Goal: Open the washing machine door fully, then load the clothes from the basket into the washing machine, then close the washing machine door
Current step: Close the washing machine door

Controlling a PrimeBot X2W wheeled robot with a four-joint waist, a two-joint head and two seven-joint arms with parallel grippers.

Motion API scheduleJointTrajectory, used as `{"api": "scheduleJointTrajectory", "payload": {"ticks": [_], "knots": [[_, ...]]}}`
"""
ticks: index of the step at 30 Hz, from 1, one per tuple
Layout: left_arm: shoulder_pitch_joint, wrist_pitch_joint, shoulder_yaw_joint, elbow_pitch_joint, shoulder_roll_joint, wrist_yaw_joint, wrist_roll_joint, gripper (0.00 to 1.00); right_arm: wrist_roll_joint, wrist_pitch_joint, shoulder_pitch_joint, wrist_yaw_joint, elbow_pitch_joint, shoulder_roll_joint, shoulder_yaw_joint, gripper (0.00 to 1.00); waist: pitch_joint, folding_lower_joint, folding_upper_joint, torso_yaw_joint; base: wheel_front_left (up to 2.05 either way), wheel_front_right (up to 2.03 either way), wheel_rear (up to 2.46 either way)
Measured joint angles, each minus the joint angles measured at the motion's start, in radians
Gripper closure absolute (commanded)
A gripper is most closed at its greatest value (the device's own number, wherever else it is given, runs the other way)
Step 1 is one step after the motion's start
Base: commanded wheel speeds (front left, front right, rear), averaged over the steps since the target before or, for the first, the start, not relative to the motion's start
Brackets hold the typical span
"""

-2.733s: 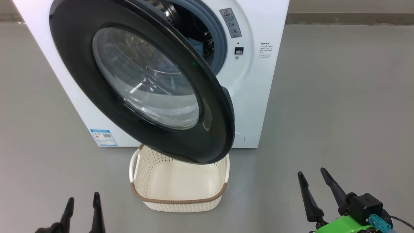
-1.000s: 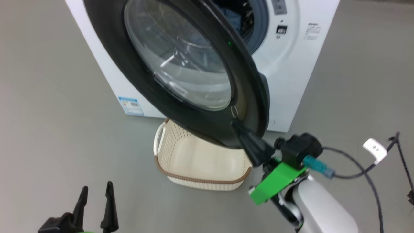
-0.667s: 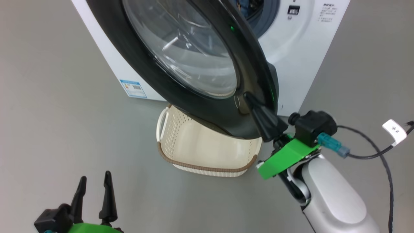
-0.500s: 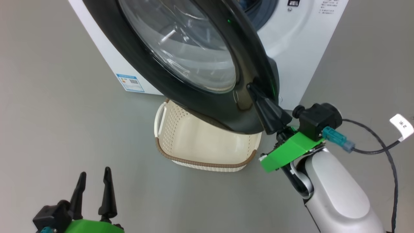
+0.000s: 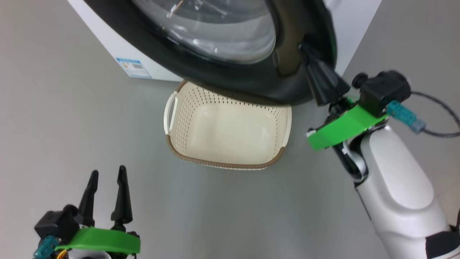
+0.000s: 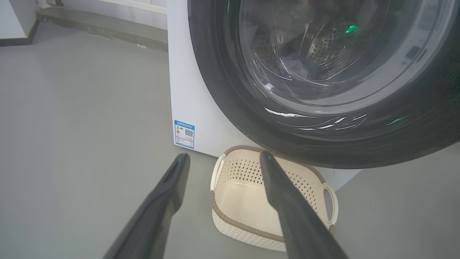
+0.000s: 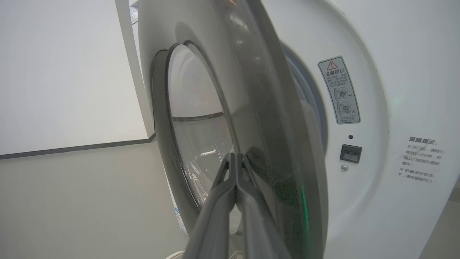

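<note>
As the clenched right gripper had slid up to four o'clock on the washing machine door, the closing push looked begun; the door stood ajar above the basket. The left gripper hung released at seven o'clock.

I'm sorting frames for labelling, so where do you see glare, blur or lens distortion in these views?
Head view: slight motion blur on the large round glossy black-rimmed glass door; left wrist view: white streaks and green glints on its glass, the open left hand soft; right wrist view: wide-angle warping of the big white washing machine.
</note>
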Motion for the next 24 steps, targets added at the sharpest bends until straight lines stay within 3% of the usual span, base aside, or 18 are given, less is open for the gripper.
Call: {"api": "scheduleJointTrajectory", "payload": {"ticks": [17,24], "knots": [[-0.073,0.0,-0.035,-0.011,-0.005,-0.021,-0.015,0.0,-0.058,0.0,-0.238,0.0,0.08,-0.093,-0.03,1.0,0.139,0.0,0.0,0.041,0.0,0.0,0.0],[-0.093,0.0,-0.091,-0.033,-0.006,-0.025,-0.025,0.0,-0.103,0.0,-0.328,0.0,0.128,-0.132,-0.101,1.0,0.161,0.0,0.0,0.084,0.0,0.0,0.0]]}}
